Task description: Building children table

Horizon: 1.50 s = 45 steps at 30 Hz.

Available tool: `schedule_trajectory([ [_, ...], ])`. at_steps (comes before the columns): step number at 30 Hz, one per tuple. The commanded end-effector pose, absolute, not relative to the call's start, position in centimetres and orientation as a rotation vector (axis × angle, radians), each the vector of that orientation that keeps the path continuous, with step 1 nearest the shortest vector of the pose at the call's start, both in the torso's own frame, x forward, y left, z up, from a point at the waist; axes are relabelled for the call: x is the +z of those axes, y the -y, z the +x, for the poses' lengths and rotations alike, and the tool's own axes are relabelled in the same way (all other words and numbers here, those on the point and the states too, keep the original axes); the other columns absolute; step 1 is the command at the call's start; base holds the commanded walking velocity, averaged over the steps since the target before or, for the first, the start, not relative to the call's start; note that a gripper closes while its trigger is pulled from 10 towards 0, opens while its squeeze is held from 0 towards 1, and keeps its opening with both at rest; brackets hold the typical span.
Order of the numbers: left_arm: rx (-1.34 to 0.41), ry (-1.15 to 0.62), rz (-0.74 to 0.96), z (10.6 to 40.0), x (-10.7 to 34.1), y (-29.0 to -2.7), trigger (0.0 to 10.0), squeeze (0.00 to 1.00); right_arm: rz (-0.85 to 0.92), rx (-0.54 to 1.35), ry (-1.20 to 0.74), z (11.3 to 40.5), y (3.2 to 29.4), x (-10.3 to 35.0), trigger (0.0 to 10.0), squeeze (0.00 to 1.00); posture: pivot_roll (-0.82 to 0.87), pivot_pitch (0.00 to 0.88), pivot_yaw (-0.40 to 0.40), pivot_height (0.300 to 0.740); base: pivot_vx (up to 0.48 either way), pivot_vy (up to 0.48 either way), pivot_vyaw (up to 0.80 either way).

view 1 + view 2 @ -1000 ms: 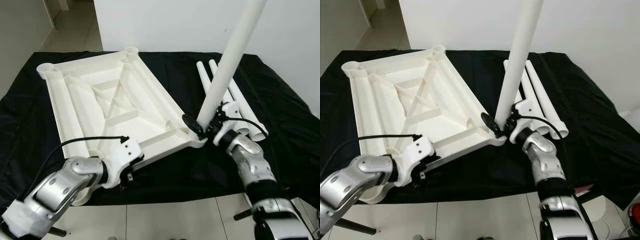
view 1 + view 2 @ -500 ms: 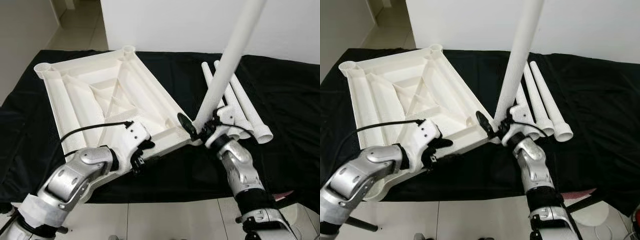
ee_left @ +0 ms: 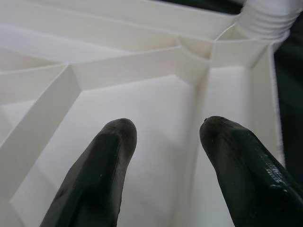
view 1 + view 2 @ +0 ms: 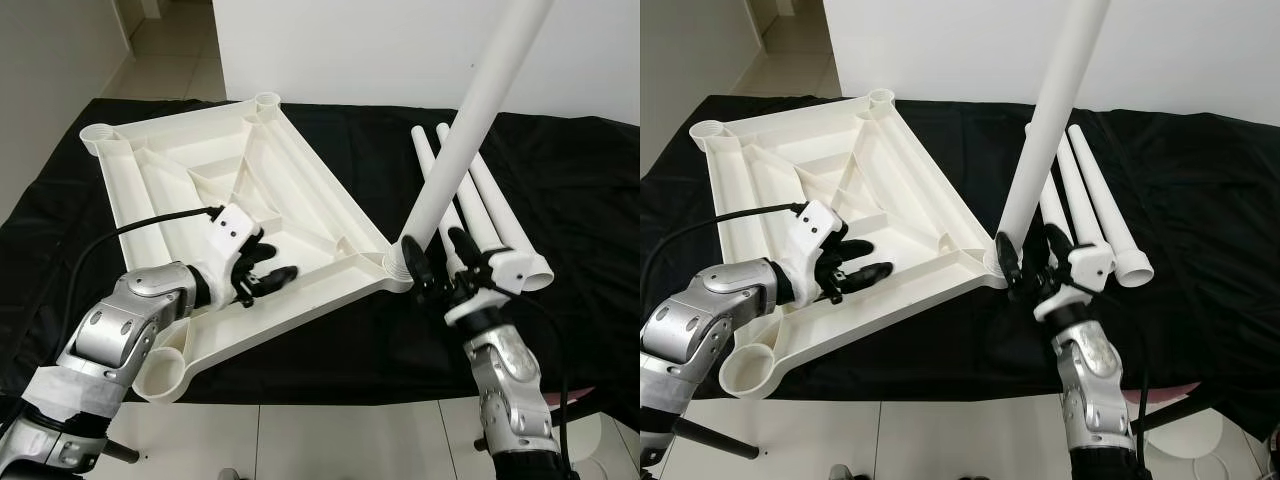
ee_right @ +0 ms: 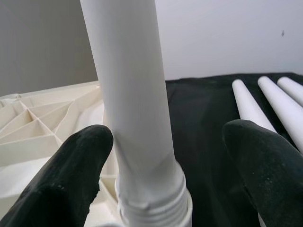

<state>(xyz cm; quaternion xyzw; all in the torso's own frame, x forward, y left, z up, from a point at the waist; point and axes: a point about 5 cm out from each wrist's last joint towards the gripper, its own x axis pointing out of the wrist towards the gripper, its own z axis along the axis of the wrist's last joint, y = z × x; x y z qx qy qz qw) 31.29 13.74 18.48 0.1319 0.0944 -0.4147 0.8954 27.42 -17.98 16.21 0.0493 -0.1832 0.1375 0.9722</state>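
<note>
A leg (image 4: 470, 130) stands seated in the upturned tabletop's (image 4: 190, 190) corner socket, right end effector (image 4: 436, 262) released around its base, left end effector (image 4: 262, 281) parted, hovering over the ribbed underside.

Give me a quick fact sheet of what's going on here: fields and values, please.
tabletop: upside down on black cloth
leg: standing tilted in near corner socket
spare legs: three, lying on cloth
right gripper: open, fingers either side of leg's base, not gripping
left gripper: open, over tabletop's ribbed underside
</note>
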Motion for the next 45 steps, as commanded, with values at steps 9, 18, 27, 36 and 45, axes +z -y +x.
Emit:
schedule_trajectory([
  [9, -0.846, -0.249, 0.325, 31.9, 17.1, -13.5, 10.0, 0.0, 0.112, 0.258, 0.36, 26.6, 17.7, 16.7, 10.0, 0.0, 0.03, 0.116, -0.002, 0.74, 0.0, 0.0, 0.0],
  [18, -0.864, -0.215, 0.282, 32.2, 17.0, -12.7, 10.0, 1.0, 0.108, 0.273, 0.341, 26.5, 17.4, 17.0, 10.0, 0.0, 0.03, 0.1, -0.014, 0.74, 0.0, 0.0, 0.0],
  [27, -0.903, -0.209, 0.29, 32.5, 16.4, -10.8, 10.0, 1.0, 0.107, 0.289, 0.322, 26.6, 17.0, 16.9, 10.0, 0.0, 0.02, 0.09, -0.023, 0.74, 0.0, 0.0, 0.0],
  [36, -0.821, -0.286, 0.333, 33.7, 14.9, -10.1, 10.0, 0.0, 0.123, 0.3, 0.301, 26.1, 16.1, 16.7, 10.0, 0.0, 0.01, 0.1, -0.017, 0.74, 0.0, 0.0, 0.0],
  [45, -0.605, -0.327, 0.29, 35.4, 14.9, -11.4, 10.0, 0.0, 0.152, 0.281, 0.288, 25.5, 15.3, 16.5, 10.0, 0.0, 0.0, 0.137, -0.001, 0.74, 0.0, 0.0, 0.0],
])
